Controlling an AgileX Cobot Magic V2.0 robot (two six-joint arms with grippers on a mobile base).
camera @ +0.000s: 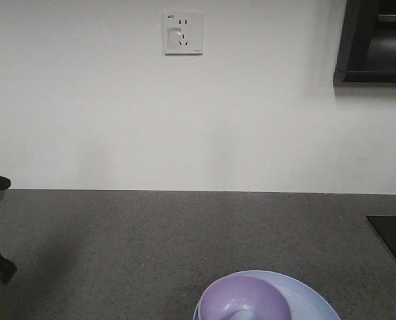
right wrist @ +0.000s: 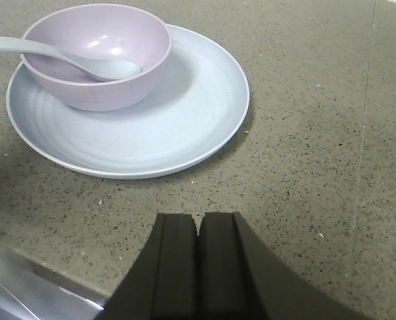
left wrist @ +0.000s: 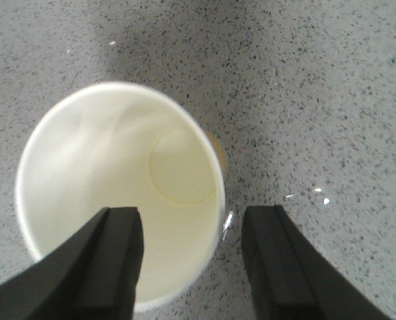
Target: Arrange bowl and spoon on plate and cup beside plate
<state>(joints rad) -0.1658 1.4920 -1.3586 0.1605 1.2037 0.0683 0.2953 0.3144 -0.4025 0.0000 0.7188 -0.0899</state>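
In the left wrist view I look straight down into the upright paper cup (left wrist: 105, 160), cream-white inside, standing on the speckled counter. My left gripper (left wrist: 193, 230) is open and straddles the cup's near-right wall, one finger (left wrist: 115, 257) over the inside, the other (left wrist: 271, 257) outside the rim. The lavender bowl (right wrist: 128, 30) sits on the left part of the pale blue plate (right wrist: 185, 113), with the pale blue spoon (right wrist: 111, 67) lying in it, handle over the left rim. My right gripper (right wrist: 199, 220) is shut and empty, on the near side of the plate. Bowl (camera: 248, 300) and plate (camera: 311, 300) also show at the front view's bottom edge.
The dark speckled counter (camera: 151, 233) runs back to a white wall with a socket (camera: 183, 32). A black panel (camera: 395, 237) lies at the counter's right side. A metal edge (right wrist: 25, 287) shows at the near left of the right wrist view.
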